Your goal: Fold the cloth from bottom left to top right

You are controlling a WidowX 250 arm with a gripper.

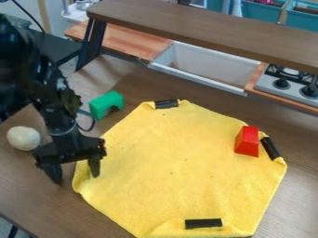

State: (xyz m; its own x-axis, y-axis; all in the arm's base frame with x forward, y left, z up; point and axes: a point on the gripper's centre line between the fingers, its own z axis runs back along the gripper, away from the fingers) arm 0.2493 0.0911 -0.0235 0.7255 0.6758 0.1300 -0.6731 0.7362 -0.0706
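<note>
- apparently, the hand (pixel 74 175) is placed at the left corner of the yellow cloth (pixel 168 162) because the fold should begin there; it is wide, with a gap between its two fingers, and i see nothing gripped.
- one finger is over the edge of the cloth and the other is outside it, above the tabletop (pixel 37 197). this placing looks suitable for pinching the edge, but i cannot tell if the tips touch the fabric.
- the cloth lies spread on the tabletop, and its main fold is not made. next, i think, the hand must close on the corner and carry it toward the upper right.
- three dark strips lie on its border: the top strip (pixel 166 103), the right strip (pixel 270 148) and the bottom strip (pixel 203 223). perhaps they keep the turned-in borders flat, but they could also resist the fold.
- the red block (pixel 247 141) stands on the cloth, beside the right strip. it may stop the folded layer from lying flat, or be pushed by it.
- the green block (pixel 107 104) is just outside the upper left edge, and the white round object (pixel 23 138) is beside the arm; both seem a small obstacle if the lift goes away from the cloth.
</note>
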